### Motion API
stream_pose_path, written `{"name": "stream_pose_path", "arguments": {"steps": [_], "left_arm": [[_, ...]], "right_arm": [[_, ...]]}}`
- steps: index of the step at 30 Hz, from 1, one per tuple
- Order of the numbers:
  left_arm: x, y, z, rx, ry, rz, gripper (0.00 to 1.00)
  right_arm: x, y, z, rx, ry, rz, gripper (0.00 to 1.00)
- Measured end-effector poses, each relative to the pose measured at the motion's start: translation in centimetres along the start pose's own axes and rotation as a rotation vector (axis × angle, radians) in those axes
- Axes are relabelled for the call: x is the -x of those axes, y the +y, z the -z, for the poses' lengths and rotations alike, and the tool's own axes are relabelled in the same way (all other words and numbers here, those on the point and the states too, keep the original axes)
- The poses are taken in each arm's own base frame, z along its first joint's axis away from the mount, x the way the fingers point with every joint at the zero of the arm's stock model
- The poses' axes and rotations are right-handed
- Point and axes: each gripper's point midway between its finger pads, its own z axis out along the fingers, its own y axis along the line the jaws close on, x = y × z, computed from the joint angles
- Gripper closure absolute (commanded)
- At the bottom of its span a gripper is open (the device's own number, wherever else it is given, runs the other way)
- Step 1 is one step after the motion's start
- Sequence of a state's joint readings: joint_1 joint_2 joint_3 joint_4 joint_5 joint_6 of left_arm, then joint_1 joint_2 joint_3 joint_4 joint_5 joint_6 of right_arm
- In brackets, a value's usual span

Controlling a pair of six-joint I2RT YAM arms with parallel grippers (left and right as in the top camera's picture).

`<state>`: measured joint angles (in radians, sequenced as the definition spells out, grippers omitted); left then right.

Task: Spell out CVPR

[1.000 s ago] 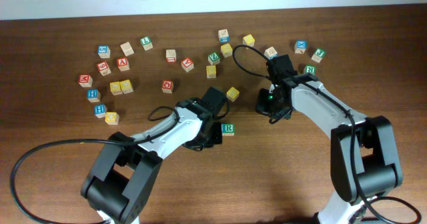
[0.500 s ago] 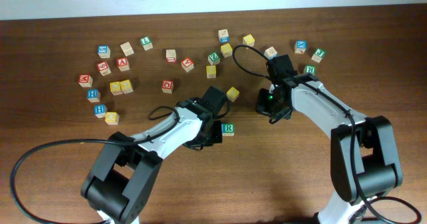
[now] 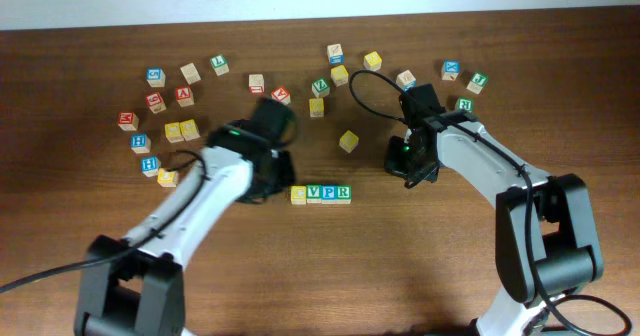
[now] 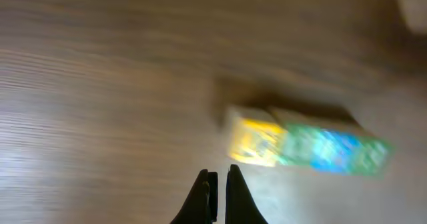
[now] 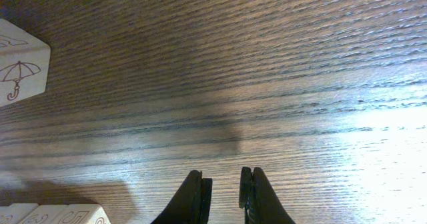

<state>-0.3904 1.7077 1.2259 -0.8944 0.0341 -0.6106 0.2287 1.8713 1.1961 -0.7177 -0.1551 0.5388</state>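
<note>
**Four cubes in a row, two empty grippers**

The left gripper (image 4: 217,184) is closed, its two fingertips pressed together with nothing between them. It hangs over bare wood just left of the finished row. The right gripper (image 5: 222,187) has its two fingers drawn almost together, with a slim gap between them and nothing in it. In the overhead view it sits right of the row, apart from it.

The row holds four cubes, side by side and touching, near the middle of the table (image 3: 400,266). From left to right they are the C cube (image 3: 298,194), the V cube (image 3: 314,193), the P cube (image 3: 329,193) and the R cube (image 3: 343,192). The left wrist view shows them only as a blurred yellow, green, blue and green strip.

Behind the row lie the loose cubes (image 3: 184,96). I count eleven on the left, eight across the middle and four by the right arm, though the left arm covers part of the table. One single yellow cube (image 3: 348,141) lies between the row and the far scatter. The right wrist view shows one umbrella cube (image 5: 20,57) at its left edge.
</note>
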Motion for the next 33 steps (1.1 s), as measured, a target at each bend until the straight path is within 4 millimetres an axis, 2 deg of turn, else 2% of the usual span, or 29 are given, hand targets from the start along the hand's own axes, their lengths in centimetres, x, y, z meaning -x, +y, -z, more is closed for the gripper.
{"name": "stream_pose_path", "arguments": {"steps": [2, 5, 9, 14, 17, 22, 27, 33], "left_arm": [[1.2, 1.4, 0.0, 0.018, -0.022, 0.038, 1.00], [1.9, 0.9, -0.5, 0.007, -0.048, 0.032, 1.00], [1.1, 1.6, -3.4, 0.056, 0.028, 0.032, 1.00], [0.3, 1.3, -4.4, 0.053, 0.069, 0.027, 1.00], [-1.0, 0.4, -5.7, 0.046, 0.124, 0.003, 1.00], [-1.4, -0.1, -5.7, 0.032, 0.137, -0.006, 1.00], [-2.0, -0.8, -5.7, 0.013, 0.151, -0.020, 1.00], [-2.4, -1.1, -5.7, 0.014, 0.157, -0.034, 1.00]], "right_arm": [[-0.1, 0.1, 0.0, 0.003, 0.002, 0.001, 0.89], [-0.5, 1.2, -0.2, 0.014, 0.002, 0.032, 0.89], [-1.7, 3.0, -0.4, 0.028, 0.010, 0.079, 0.89], [-2.7, 5.0, -0.7, 0.051, 0.010, 0.102, 0.89], [-3.9, 6.2, -0.9, 0.055, 0.024, 0.104, 0.90], [-4.8, 7.0, -2.2, 0.078, 0.066, 0.086, 0.91], [-5.6, 7.5, -2.1, 0.110, 0.106, 0.081, 0.93], [-5.5, 7.9, -2.1, 0.125, 0.104, 0.085, 0.94]]}}
